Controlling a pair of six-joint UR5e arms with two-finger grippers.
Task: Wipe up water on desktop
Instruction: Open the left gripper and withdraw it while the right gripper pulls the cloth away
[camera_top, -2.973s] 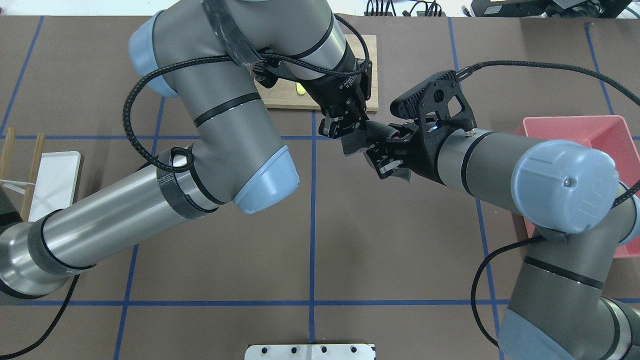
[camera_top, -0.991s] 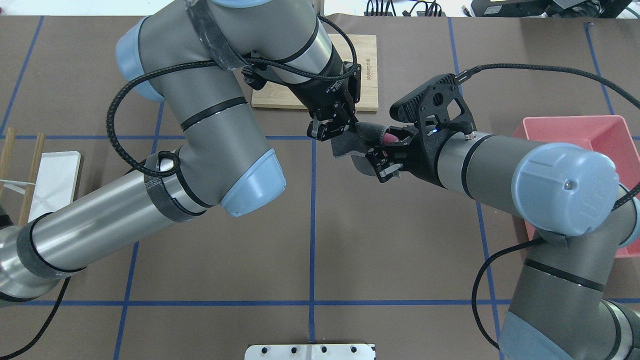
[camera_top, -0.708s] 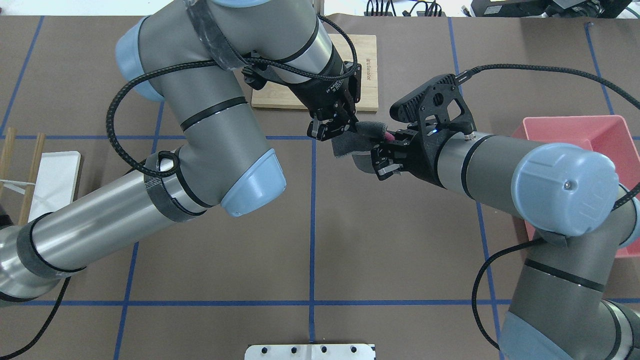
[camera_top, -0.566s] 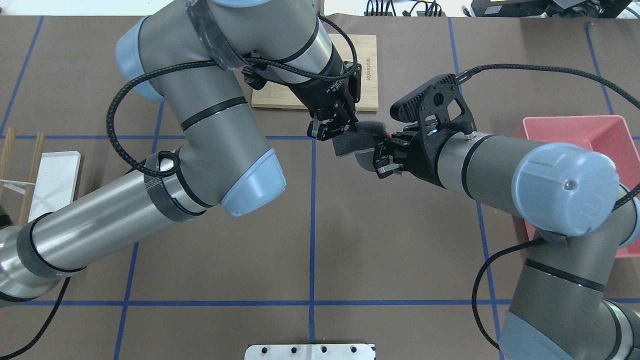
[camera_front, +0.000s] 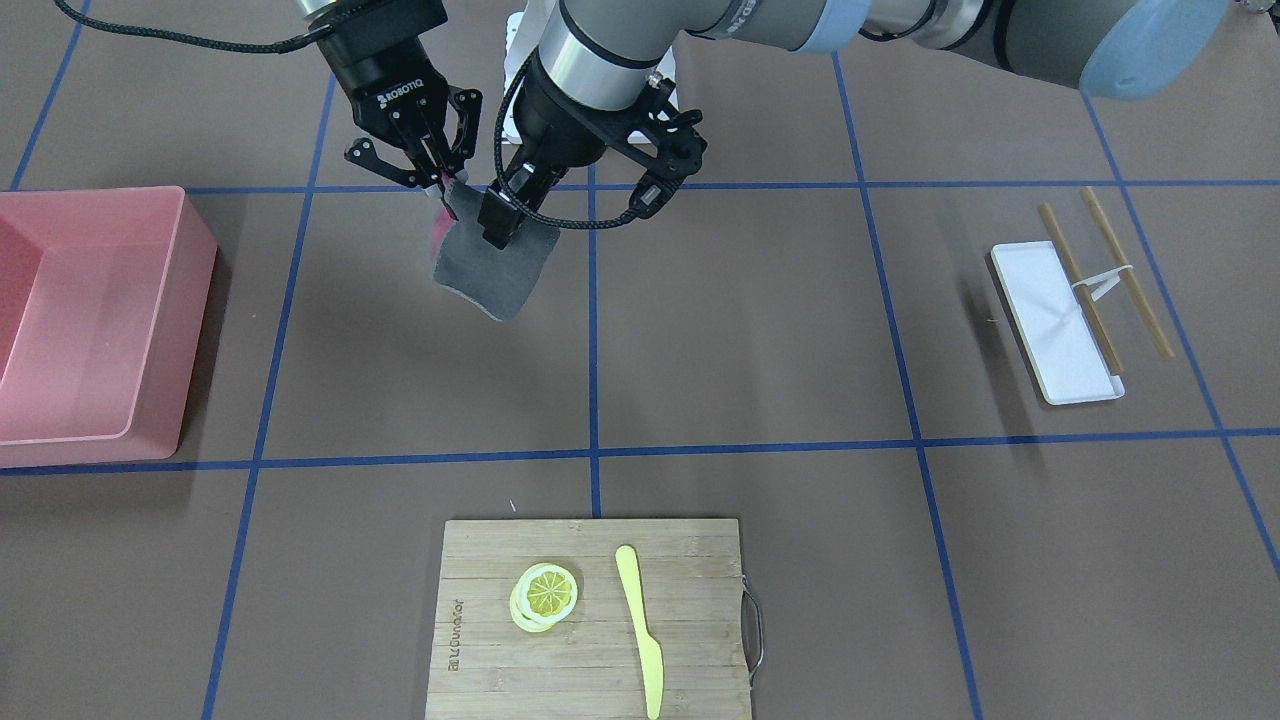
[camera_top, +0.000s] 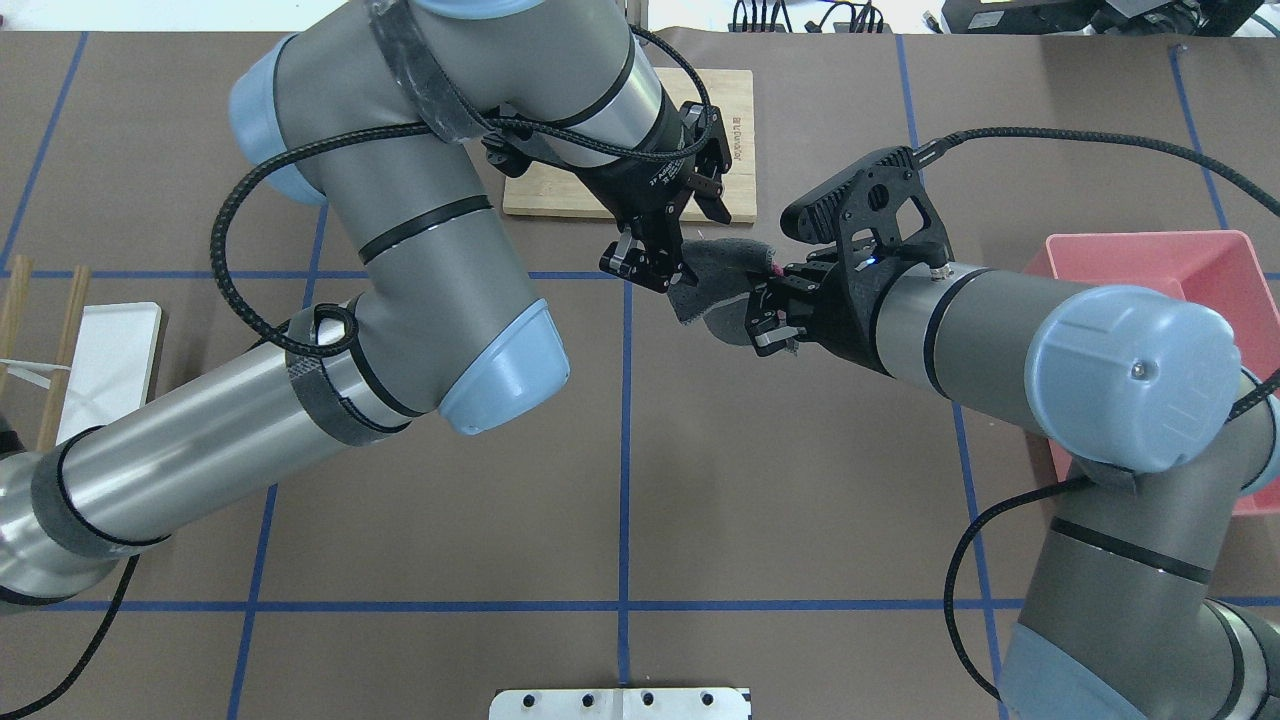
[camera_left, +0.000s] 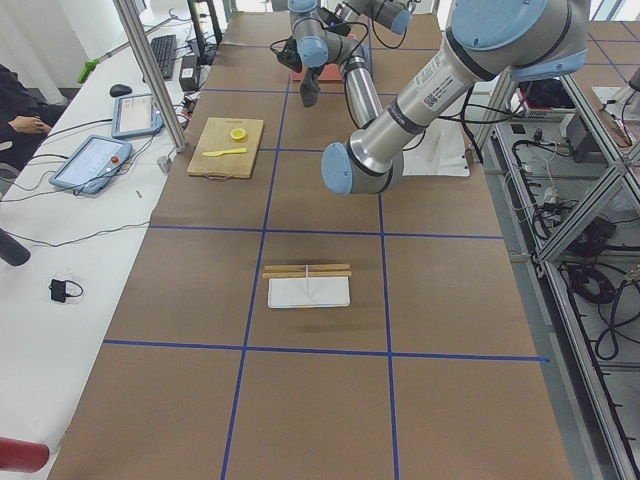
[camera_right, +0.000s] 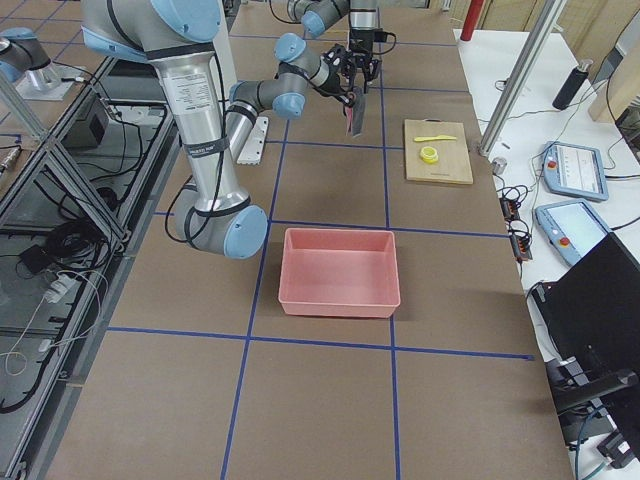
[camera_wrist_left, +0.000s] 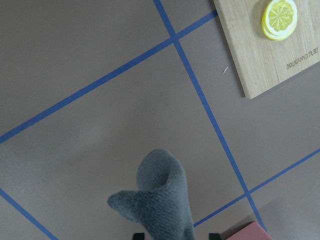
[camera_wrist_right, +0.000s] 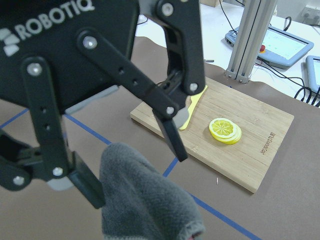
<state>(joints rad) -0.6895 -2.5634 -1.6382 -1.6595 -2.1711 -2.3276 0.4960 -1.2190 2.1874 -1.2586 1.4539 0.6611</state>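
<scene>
- Matte brown tabletop (camera_top: 800, 500), gridded with blue tape: spans the whole view beneath both arms.
- Left gripper (camera_top: 670, 238): jaws spread wide, straddling the cloth's left edge, gripping nothing.
- Grey fleecy cloth (camera_top: 712, 285): hangs between both grippers, apparently clear of the tabletop.
- Right gripper (camera_top: 768, 305): pinched closed on the cloth's pink-trimmed corner.
- Pink plastic bin (camera_top: 1150, 262): far right.

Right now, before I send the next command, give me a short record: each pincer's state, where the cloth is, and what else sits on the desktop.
left pincer: open, jaws spread either side of the grey fleece cloth, not clamping it
right pincer: shut on the cloth's upper edge
cloth: hanging, apparently clear of the brown blue-taped desktop
water: no puddle I can make out
elsewhere: pink plastic bin; bamboo cutting board with lemon slices and a yellow knife; white rectangular tray
</scene>
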